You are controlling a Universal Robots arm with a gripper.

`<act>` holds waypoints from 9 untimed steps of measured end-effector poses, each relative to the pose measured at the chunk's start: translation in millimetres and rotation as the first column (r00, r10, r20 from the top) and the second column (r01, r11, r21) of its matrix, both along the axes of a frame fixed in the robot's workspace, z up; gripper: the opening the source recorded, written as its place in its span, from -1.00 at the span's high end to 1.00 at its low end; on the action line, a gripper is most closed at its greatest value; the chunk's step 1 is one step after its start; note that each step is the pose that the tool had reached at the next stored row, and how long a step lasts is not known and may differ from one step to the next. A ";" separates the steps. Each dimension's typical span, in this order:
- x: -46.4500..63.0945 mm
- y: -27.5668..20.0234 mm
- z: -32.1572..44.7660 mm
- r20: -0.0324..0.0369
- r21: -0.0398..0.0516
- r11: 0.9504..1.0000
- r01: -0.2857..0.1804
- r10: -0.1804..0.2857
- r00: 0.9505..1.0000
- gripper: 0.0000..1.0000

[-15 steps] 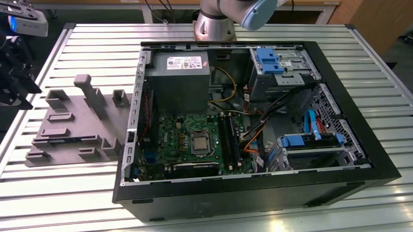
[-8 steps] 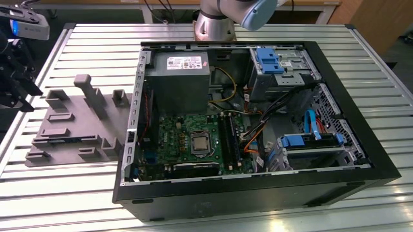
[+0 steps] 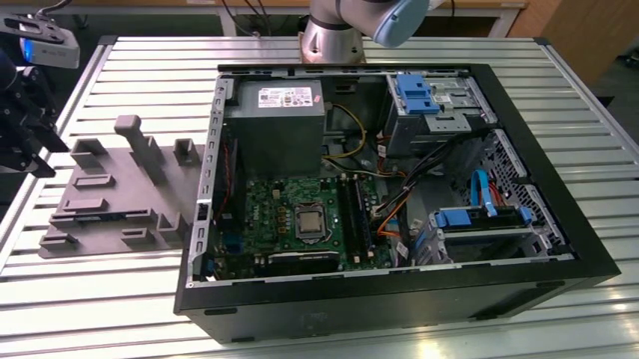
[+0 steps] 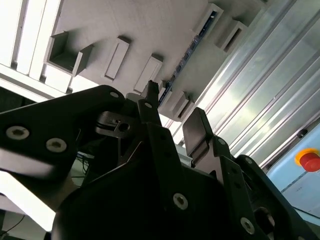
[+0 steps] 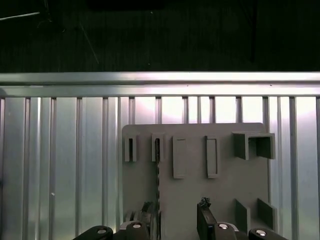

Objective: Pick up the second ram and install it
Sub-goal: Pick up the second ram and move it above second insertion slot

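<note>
The second ram (image 5: 158,175) stands on its edge in a slot of the grey holder plate (image 5: 225,185), seen as a thin dark line. In the second wrist view the ram (image 4: 186,54) is a thin blue-green strip across the holder (image 4: 150,30). My gripper (image 5: 175,206) hangs open above the holder, its black fingertips (image 5: 204,204) to either side of the stick and apart from it. The stick runs close to one finger. In the exterior view the gripper (image 3: 30,149) is at the far left, over the holder (image 3: 120,187).
An open computer case (image 3: 559,224) lies on the ribbed metal table (image 3: 130,67), to the exterior view's right of the holder. Inside are the green motherboard (image 3: 269,217) with long black slots (image 3: 355,213), a grey power supply (image 3: 280,120) and blue drive brackets (image 3: 414,93).
</note>
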State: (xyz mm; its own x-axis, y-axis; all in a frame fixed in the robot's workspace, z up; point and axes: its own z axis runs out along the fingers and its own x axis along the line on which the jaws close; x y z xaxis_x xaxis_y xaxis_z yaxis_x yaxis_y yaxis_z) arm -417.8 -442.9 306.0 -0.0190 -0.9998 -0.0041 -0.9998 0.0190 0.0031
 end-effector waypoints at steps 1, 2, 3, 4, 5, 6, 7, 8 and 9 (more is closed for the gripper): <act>0.0 -0.1 -0.8 0.000 0.000 1.000 0.000 0.000 1.000 0.06; -0.1 -0.2 -1.7 0.000 0.000 1.000 0.000 0.000 1.000 0.06; -0.1 -0.7 -2.5 0.000 0.000 1.000 0.000 0.000 1.000 0.06; -0.1 -1.3 -3.5 0.000 0.000 1.000 0.000 0.000 1.000 0.06; -0.1 -1.6 -4.5 0.000 0.000 1.000 0.000 0.000 1.000 0.06; -0.1 -1.7 -5.6 0.000 0.000 1.000 0.000 0.000 1.000 0.06; -0.1 -2.0 -6.6 0.000 0.000 1.000 0.000 0.000 1.000 0.06; -0.2 -2.2 -7.8 0.000 0.000 1.000 0.000 0.000 1.000 0.06; -0.2 -2.3 -9.3 0.000 -0.001 1.000 0.000 0.000 1.000 0.06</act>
State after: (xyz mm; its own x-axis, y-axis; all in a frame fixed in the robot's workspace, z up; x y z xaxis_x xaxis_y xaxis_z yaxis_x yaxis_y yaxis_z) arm -417.9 -445.3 296.7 -0.0191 -0.9998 -0.0035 -0.9998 0.0191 0.0026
